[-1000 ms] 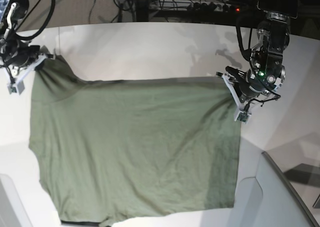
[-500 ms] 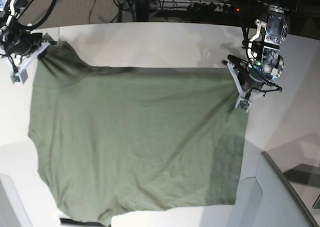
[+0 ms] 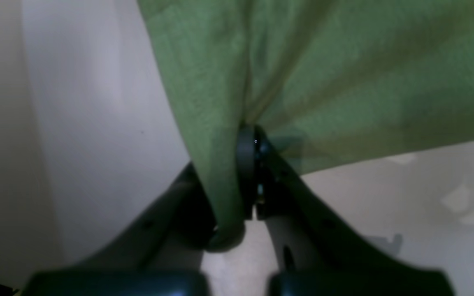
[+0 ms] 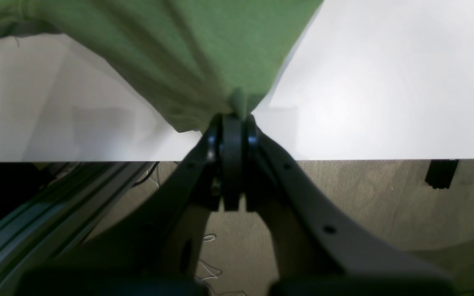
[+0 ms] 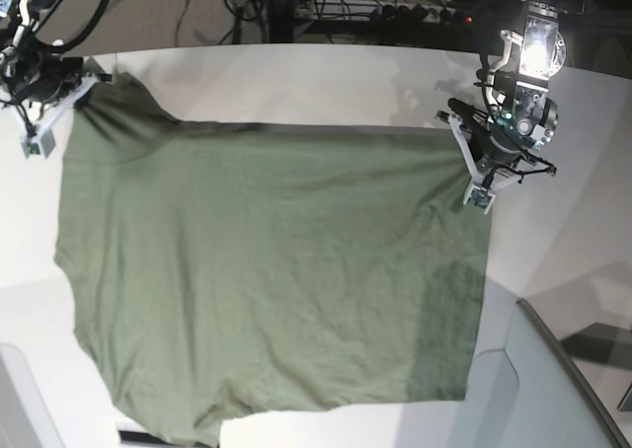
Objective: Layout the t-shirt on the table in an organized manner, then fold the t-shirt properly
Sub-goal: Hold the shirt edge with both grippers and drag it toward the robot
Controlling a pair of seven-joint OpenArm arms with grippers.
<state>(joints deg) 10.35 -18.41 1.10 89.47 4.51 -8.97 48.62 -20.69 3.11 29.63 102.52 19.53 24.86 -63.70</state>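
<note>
1. Left wrist view. We record the left gripper point(image 3: 250, 172) at lower centre of the frame, jaws clenched on a gathered fold of the t-shirt point(image 3: 323, 74). The olive cloth fans upward from the pinch and fills the upper right of the frame; a strip of it hangs down beside the left-hand finger. The white table point(image 3: 97, 102) shows at left and lower right.

2. Right wrist view. We record the right gripper point(image 4: 232, 135) at centre, jaws pressed together on a bunched corner of the t-shirt point(image 4: 187, 45). The cloth spreads from the pinch to the upper left of the frame. The table point(image 4: 385, 82) lies behind it, its edge crossing mid-frame.

3. Base view. We record the t-shirt point(image 5: 267, 270) spread wide over the table point(image 5: 296, 83), filling the middle of the frame. The right gripper point(image 5: 69, 93) grips its upper-left corner; the left gripper point(image 5: 472, 167) grips its upper-right edge.
</note>
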